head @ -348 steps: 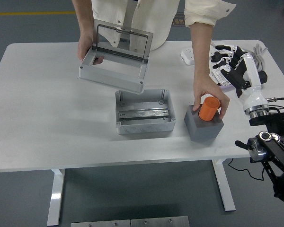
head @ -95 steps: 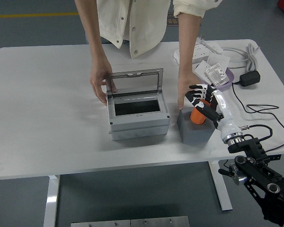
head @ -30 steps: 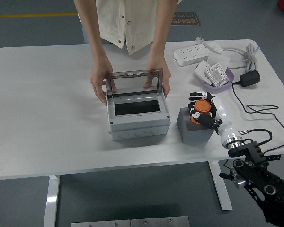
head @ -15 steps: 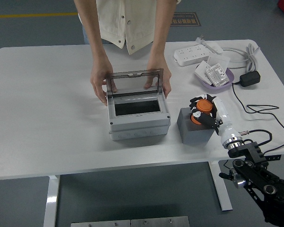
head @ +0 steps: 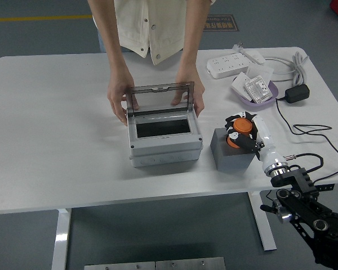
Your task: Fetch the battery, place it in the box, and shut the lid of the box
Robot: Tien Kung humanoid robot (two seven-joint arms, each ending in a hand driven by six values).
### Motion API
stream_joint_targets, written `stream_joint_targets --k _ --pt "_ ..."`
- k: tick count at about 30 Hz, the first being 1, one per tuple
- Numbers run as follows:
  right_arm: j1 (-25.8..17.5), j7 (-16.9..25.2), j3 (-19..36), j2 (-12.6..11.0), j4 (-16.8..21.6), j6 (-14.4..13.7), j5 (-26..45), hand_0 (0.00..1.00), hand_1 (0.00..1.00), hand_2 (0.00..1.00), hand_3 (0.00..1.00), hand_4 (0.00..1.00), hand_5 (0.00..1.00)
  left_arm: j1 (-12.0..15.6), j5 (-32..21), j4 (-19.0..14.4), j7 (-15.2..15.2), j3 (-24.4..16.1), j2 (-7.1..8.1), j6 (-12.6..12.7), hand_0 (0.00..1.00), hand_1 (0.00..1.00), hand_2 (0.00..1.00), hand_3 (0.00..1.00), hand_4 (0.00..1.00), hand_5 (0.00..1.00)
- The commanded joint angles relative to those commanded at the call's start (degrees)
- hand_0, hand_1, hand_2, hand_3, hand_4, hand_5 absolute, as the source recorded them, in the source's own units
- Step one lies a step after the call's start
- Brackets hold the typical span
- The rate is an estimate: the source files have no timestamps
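An orange cylindrical battery (head: 241, 127) is gripped in my right hand (head: 240, 130), still standing in the dark grey block (head: 232, 151). The grey box (head: 164, 137) sits left of the block with its clear lid (head: 159, 97) standing upright and open. A person at the far side holds the lid's two edges, one hand (head: 119, 99) on the left and the other hand (head: 187, 93) on the right. My left arm is out of sight.
A white power strip (head: 234, 59), a purple tray of small packets (head: 257, 90) and a black adapter (head: 297, 93) with cables lie at the back right. Bare table (head: 50, 112) spreads left of the box.
My right hand has come down to the battery on the block. The person has put the cover with the open lid on the box.
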Motion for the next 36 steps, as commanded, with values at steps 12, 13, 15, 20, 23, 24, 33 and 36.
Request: stream_joint_targets --k 12,13,15,20,23,24,33,36 --pt "0.86 -0.13 0.99 -0.37 1.45 -0.19 -0.87 0.195 0.230 0.262 0.237 0.002 0.002 0.10 0.72 0.00 0.20 -0.49 -0.05 -0.08 0.643 0.717 0.564 0.541 0.333 0.081" --pt "0.95 -0.14 1.12 -0.40 1.56 -0.20 -0.96 0.195 0.230 0.262 0.237 0.002 0.002 0.10 0.76 0.00 0.21 -0.49 -0.05 -0.09 0.643 0.717 0.564 0.541 0.333 0.081" --pt "1.09 -0.12 1.32 -0.46 1.68 -0.20 -1.06 0.195 0.230 0.262 0.237 0.002 0.002 0.11 0.73 0.00 0.23 -0.40 -0.05 -0.11 0.643 0.717 0.564 0.541 0.333 0.081" --pt "1.42 -0.25 1.56 -0.65 2.07 -0.32 -1.32 0.190 0.230 0.257 0.235 0.002 0.002 0.14 0.76 0.00 0.26 -0.27 -0.04 -0.14 0.645 0.717 0.564 0.542 0.336 0.083" --pt "1.59 -0.88 1.50 -0.88 2.99 -0.64 -2.35 0.190 0.230 0.257 0.235 0.002 0.002 0.20 0.92 0.00 0.29 -0.36 -0.05 -0.15 0.645 0.717 0.564 0.542 0.336 0.083" --pt "1.70 -1.29 1.45 -0.97 3.44 -0.71 -3.04 0.189 0.230 0.256 0.233 0.002 0.002 0.23 1.05 0.00 0.32 -0.45 -0.06 -0.16 0.646 0.718 0.565 0.542 0.338 0.082" --pt "5.32 -6.34 0.38 -1.37 5.20 0.55 -10.43 0.188 0.229 0.255 0.232 0.002 0.002 0.25 1.07 0.00 0.48 -0.53 0.03 -0.15 0.647 0.718 0.564 0.542 0.338 0.083" --pt "7.15 -8.47 -0.08 -1.36 4.77 1.46 -13.09 0.173 0.223 0.249 0.228 0.002 0.002 0.24 0.84 0.00 0.59 -0.41 0.06 -0.15 0.647 0.719 0.564 0.542 0.338 0.083"
